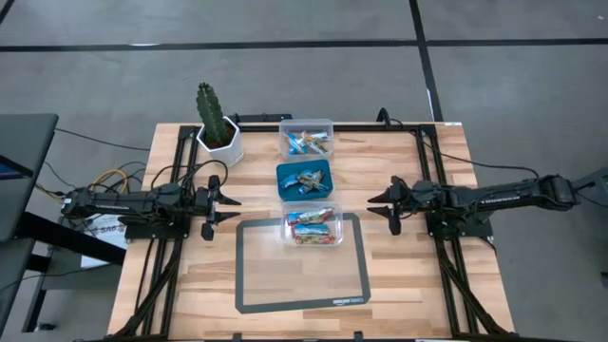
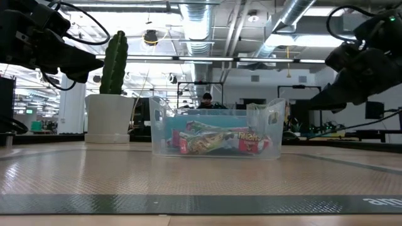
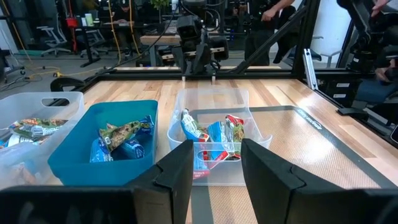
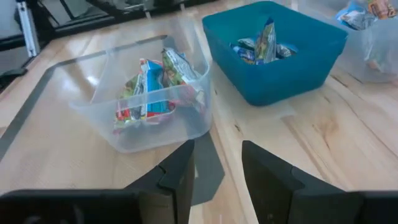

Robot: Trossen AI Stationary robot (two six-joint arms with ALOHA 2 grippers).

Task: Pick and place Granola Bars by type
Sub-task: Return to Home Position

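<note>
Granola bars in shiny blue, green and red wrappers lie in three containers in a row down the table's middle: a clear one [image 1: 306, 141] at the far side, a teal one [image 1: 304, 179], and a clear one [image 1: 313, 226] on the far edge of the grey mat [image 1: 302, 280]. Left of the row, my left gripper [image 1: 231, 209] stands open above the table and points at the near clear container [image 3: 214, 140]. From the right, my right gripper [image 1: 377, 205] points at the same container [image 4: 152, 93], also open. Neither has anything between its fingers.
A cactus in a white pot [image 1: 217, 123] stands at the far left of the table. Black frame rails [image 1: 432, 171] run along both sides. The mat's near part is bare. A person [image 2: 206, 99] is in the room behind the table.
</note>
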